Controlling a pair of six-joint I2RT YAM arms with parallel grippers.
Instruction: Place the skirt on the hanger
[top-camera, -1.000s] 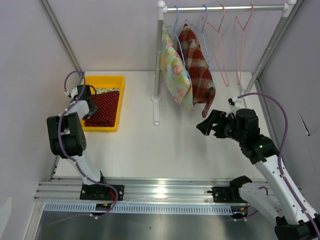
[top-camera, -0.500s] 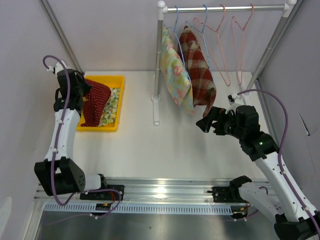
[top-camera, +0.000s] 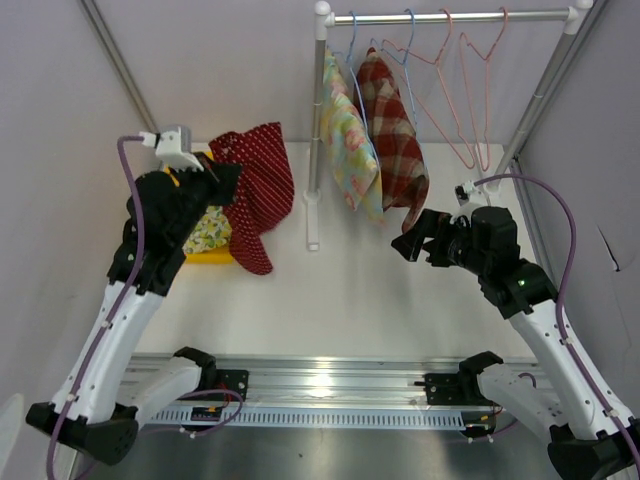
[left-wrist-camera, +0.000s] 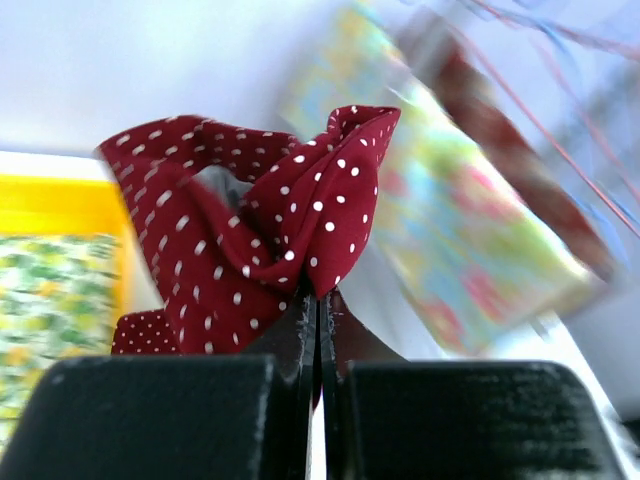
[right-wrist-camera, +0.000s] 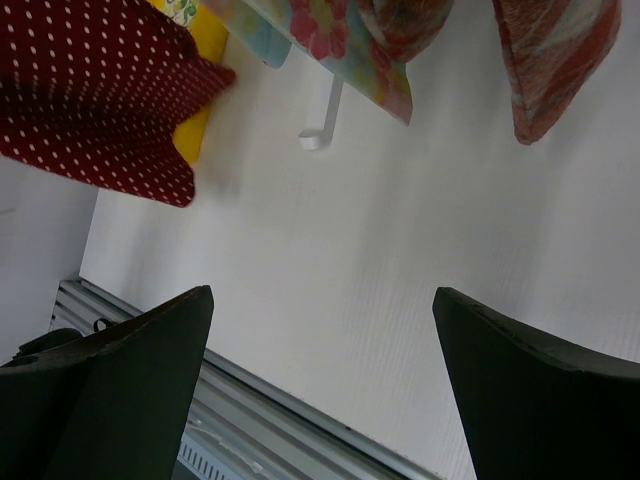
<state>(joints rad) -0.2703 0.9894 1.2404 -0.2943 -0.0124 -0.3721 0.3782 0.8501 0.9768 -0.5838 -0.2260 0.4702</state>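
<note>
left arm: jaws pinched fully shut on a bunched fold of the red polka-dot skirt, held up clear of the worktop
right arm: jaws spread wide with nothing between them, hovering over bare worktop
skirt: swung out sideways to the right of the left jaws, spread, part of it reaching up and back beyond them, lower hem loose just beside the tray's near corner; thin floppy cloth, crumpled at the pinch, small white dots on dark red
worktop: plain white, smooth, beneath both sets of jaws
tray: yellow plastic, shallow, below and behind the left jaws; green-and-yellow floral cloth lying in it
hung skirts: pastel floral one and red plaid one, each on a blue wire hanger, farther back and between the two sets of jaws; plaid's lower tip just beyond the right jaws
empty hangers: two thin pink wire ones on the rail, up and beyond the right jaws, well apart from the left jaws, past both hung skirts
rail: metal bar on white posts, farthest back
relation that matters, best guess: free hangers off to the right of and higher than the skirt-holding jaws, right jaws much nearer them, so probably a job for the right side to steady a hanger while the skirt travels across
</note>
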